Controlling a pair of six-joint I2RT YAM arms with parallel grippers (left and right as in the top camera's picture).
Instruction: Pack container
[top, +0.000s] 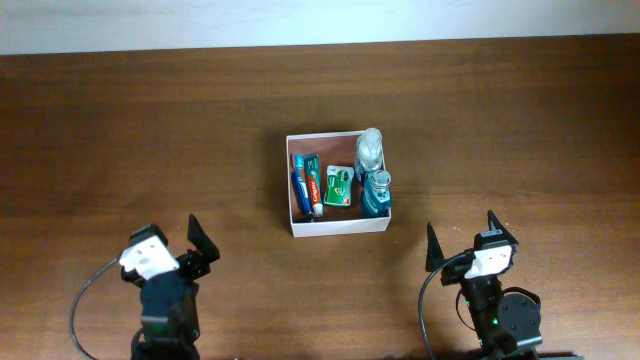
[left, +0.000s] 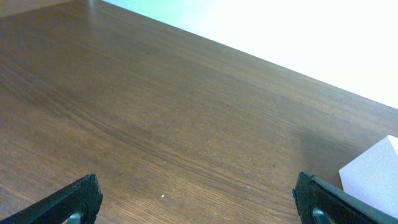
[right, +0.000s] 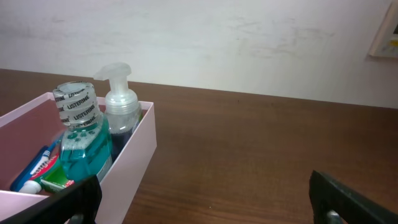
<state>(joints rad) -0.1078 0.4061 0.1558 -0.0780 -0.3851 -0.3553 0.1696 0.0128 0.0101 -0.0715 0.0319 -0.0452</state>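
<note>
The container (top: 335, 227), a square shallow box with thin white walls, sits mid-table. Inside it stand a teal mouthwash bottle (top: 377, 193) and a clear pump bottle (top: 369, 150) at the right, with a green packet (top: 338, 186), a toothpaste tube (top: 313, 182) and a toothbrush (top: 299, 188) lying to the left. The right wrist view shows the container wall (right: 134, 168), the mouthwash bottle (right: 84, 140) and the pump bottle (right: 120, 109). My left gripper (top: 178, 240) is open and empty at the front left. My right gripper (top: 468, 238) is open and empty at the front right.
The brown wooden table (top: 120, 130) stretches around the container. A white wall (right: 249, 43) lies behind the table's far edge. In the left wrist view a corner of the container (left: 373, 177) shows at the right.
</note>
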